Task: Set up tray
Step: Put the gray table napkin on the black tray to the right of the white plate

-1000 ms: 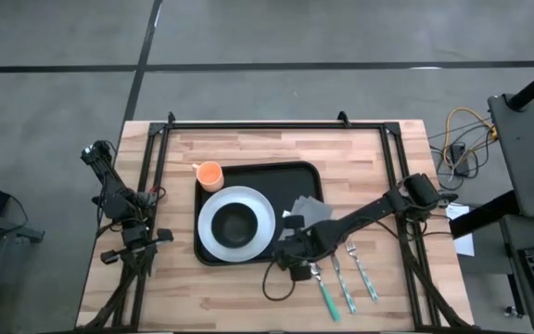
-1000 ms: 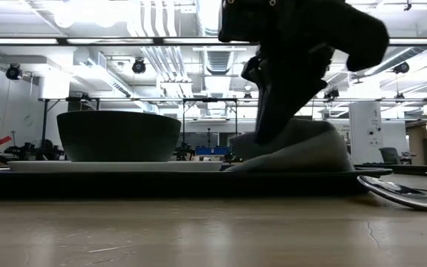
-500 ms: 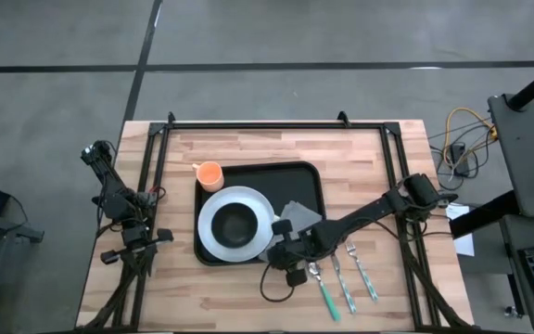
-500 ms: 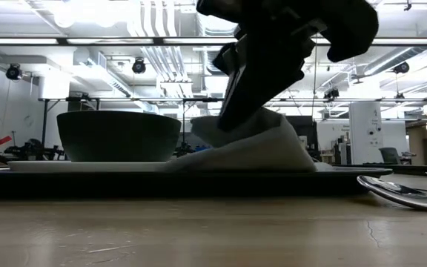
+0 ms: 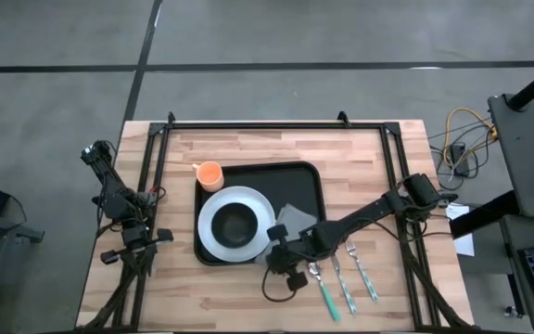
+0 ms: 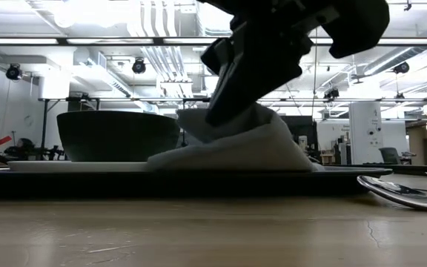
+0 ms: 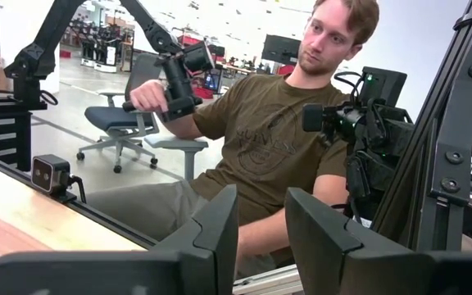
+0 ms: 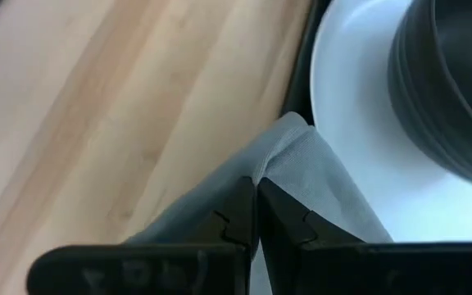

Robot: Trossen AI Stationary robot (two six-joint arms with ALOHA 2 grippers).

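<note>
On the bench [image 5: 360, 158] the one tray [image 5: 306, 176] lies centrally, carrying one plate [image 5: 260, 215] and one bowl [image 5: 235, 224]. The right gripper [image 8: 256, 215], fingers pinched tight on the one napkin [image 8: 318, 180], should drag low, off the plate. Three utensils [image 5: 341, 278] lie beside it; one cup [image 5: 209, 173]. The left gripper [image 7: 260, 233] waits apart, fingers spread, empty.

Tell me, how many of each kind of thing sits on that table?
Tray: 1
Plate: 1
Bowl: 1
Orange cup: 1
Napkin: 1
Utensils: 3
Total: 8
</note>
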